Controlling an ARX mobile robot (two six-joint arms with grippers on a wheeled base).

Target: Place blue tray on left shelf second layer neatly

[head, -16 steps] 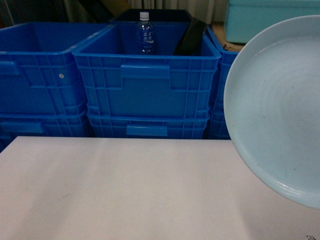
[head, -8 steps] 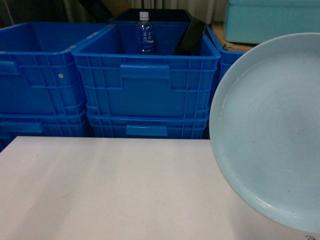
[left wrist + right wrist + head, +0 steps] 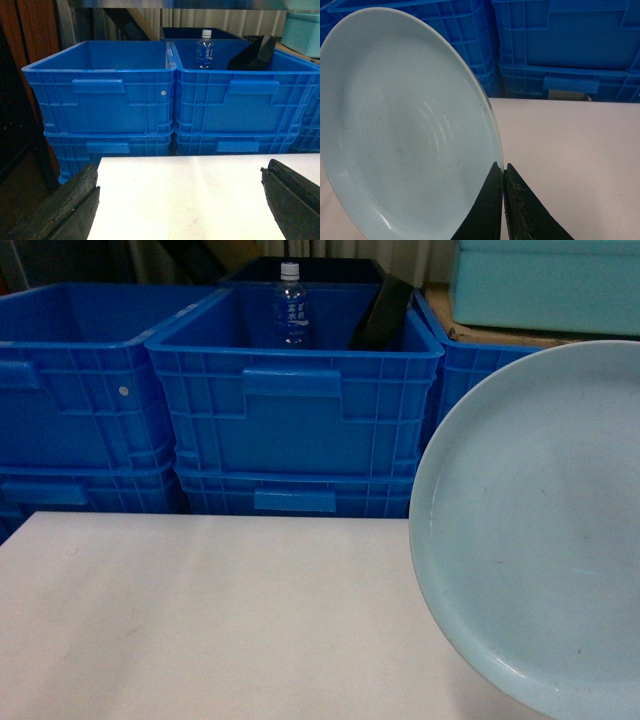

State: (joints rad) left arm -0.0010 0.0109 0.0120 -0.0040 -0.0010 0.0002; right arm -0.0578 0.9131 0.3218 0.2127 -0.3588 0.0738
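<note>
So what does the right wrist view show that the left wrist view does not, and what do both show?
Only the right wrist view shows the blue tray, held tilted on edge, with the right tool shut on its rim. Only the left wrist view shows the open left tool holding nothing, the water bottle standing in the right-hand crate, and a black object leaning beside it. Both show stacked blue crates behind the white table.
</note>
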